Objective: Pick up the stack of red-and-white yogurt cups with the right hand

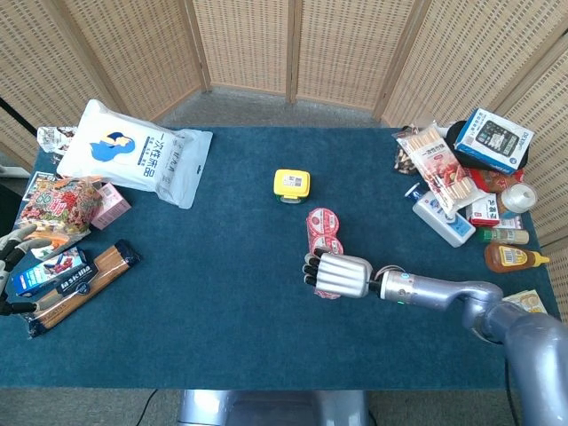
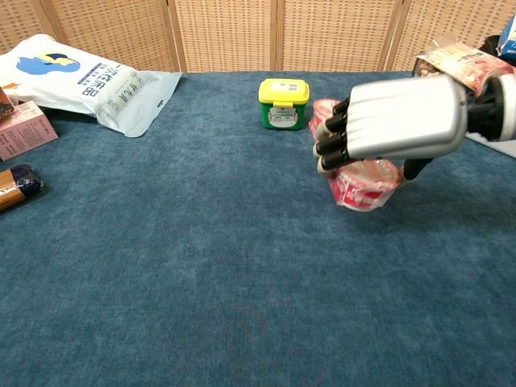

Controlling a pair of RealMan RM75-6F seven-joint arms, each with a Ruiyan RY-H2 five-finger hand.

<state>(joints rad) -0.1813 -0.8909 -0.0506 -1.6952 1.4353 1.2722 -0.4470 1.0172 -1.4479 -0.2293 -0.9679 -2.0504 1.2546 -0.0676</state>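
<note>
Head view: the silver right hand (image 1: pixel 338 274), fingers curled down, holds the row of red-and-white foil-lidded plastic yogurt cups (image 1: pixel 321 228) near the middle of the blue cloth-covered table (image 1: pixel 213 293), just in front of a yellow-lidded tub (image 1: pixel 292 184). The pale left hand (image 1: pixel 11 253) rests at the table's left edge, holding nothing visible; how far its fingers spread cannot be told.

Chest view: the right hand (image 2: pixel 395 127) covers the yogurt cups (image 2: pixel 364 182), which appear slightly raised. Judged light, thin-walled and crushable, with smooth sides; a broad grip across the middle cups, pressing gently, suits them.
</note>
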